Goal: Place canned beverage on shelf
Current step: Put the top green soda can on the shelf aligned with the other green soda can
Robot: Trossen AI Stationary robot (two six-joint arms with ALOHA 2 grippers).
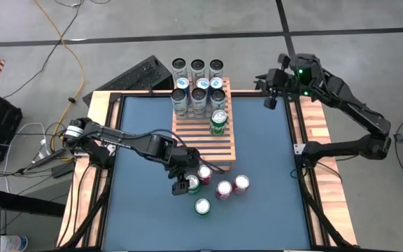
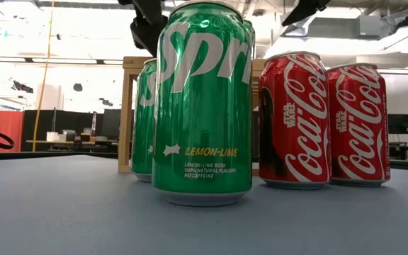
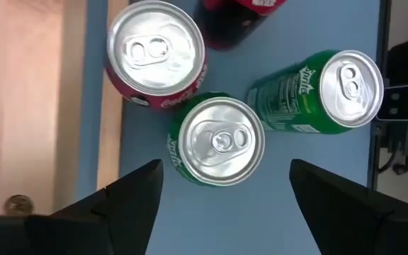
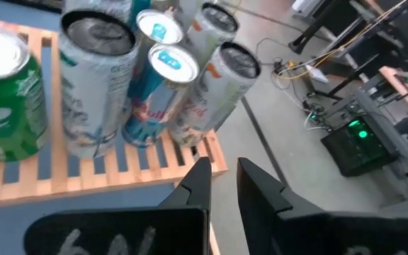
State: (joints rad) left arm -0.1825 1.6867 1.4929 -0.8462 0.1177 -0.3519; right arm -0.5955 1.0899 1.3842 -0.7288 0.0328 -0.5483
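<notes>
Looking straight down, I found the green can (image 1: 194,184) upright on the blue table top (image 1: 257,161), just off the near edge of the shelf (image 1: 224,150), at the left of a loose group of cans. The left gripper (image 1: 180,187) was over it, fingers spread wide to either side of the can's top with nothing clamped between them; in the left wrist view the silver lid of that green can (image 3: 222,140) sat between the two dark fingers (image 3: 129,198), with clear gaps on both sides. A red can (image 3: 156,53) stood touching it or just beside it, I could not tell which. A second green can (image 3: 317,92) stood a little apart on the near side. From above, that second green can (image 1: 202,206) stood nearest the front of the table, with two more red cans (image 1: 224,190) side by side to its right.

On the shelf itself one green can (image 1: 218,120) already stood upright at the right side of the slats, and behind it a row of tall slim cans (image 1: 199,99) was lined up across the back. Three more slim cans (image 1: 197,68) stood on the shelf, at its back edge.

The right gripper (image 1: 270,89) waited near the table's far right corner, off to the right of the shelf, fingers nearly together and holding nothing; its own view showed the narrow gap between the fingers (image 4: 197,188), with the shelf's corner (image 4: 214,163) and the slim cans (image 4: 158,92) ahead.
</notes>
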